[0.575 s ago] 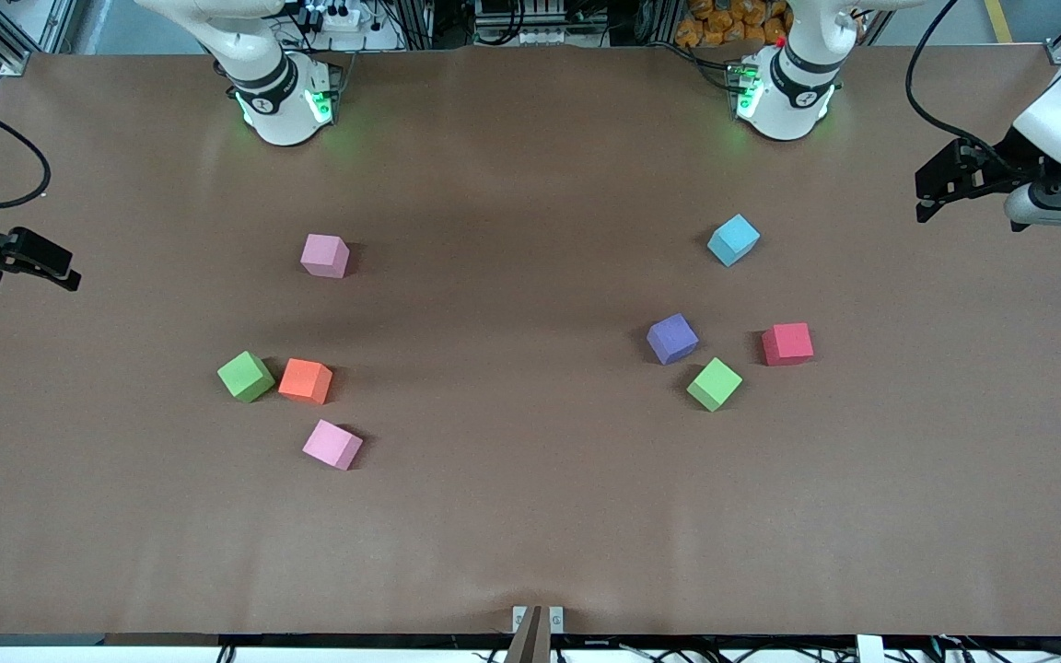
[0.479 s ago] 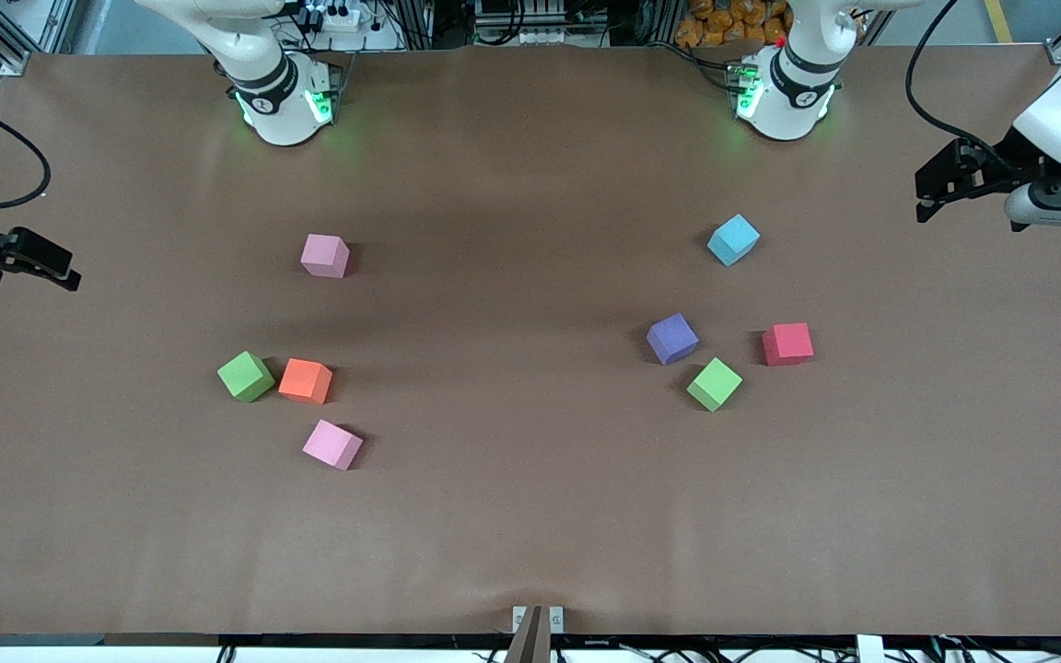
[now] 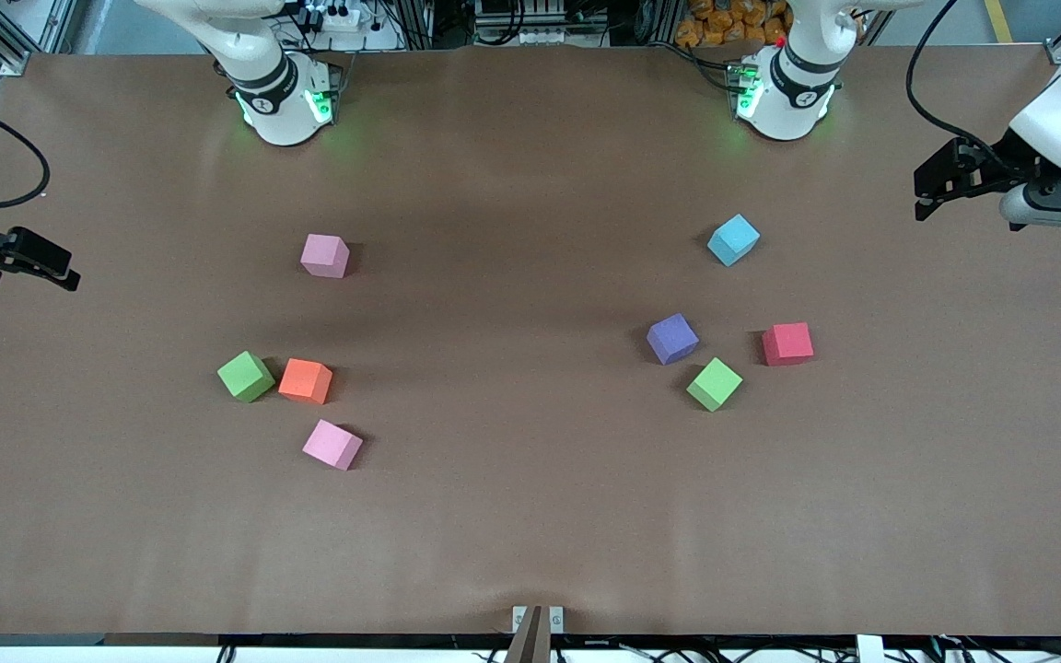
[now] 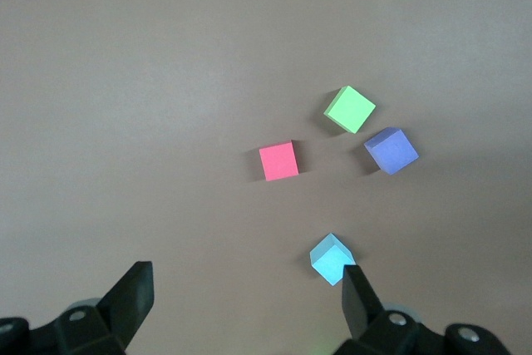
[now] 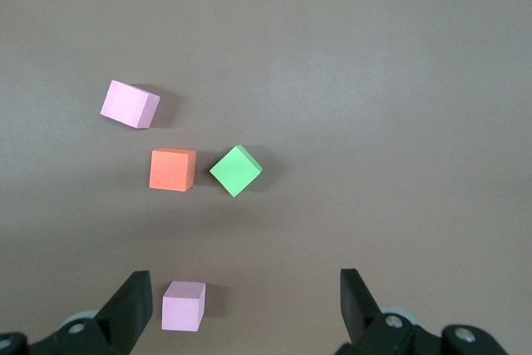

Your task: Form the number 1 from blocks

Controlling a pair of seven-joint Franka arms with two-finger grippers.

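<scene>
**Both arms parked high, eight blocks scattered**

Left gripper (image 4: 245, 288), fingers (image 4: 133, 297) spread wide, hangs over the desk's (image 3: 530, 516) left-arm end; the right gripper (image 5: 241, 293), equally wide, over the other end.

Purple cube (image 3: 672, 338), green cube (image 3: 714, 383) and red cube (image 3: 787, 343) cluster toward the left arm's end. The second green cube (image 3: 245, 376) sits close to the orange cube (image 3: 305, 380), so a grasp there risks nudging its neighbour. Pink cubes (image 3: 332, 444) or the light-blue cube (image 3: 733, 239) could get picked by mistake.
</scene>
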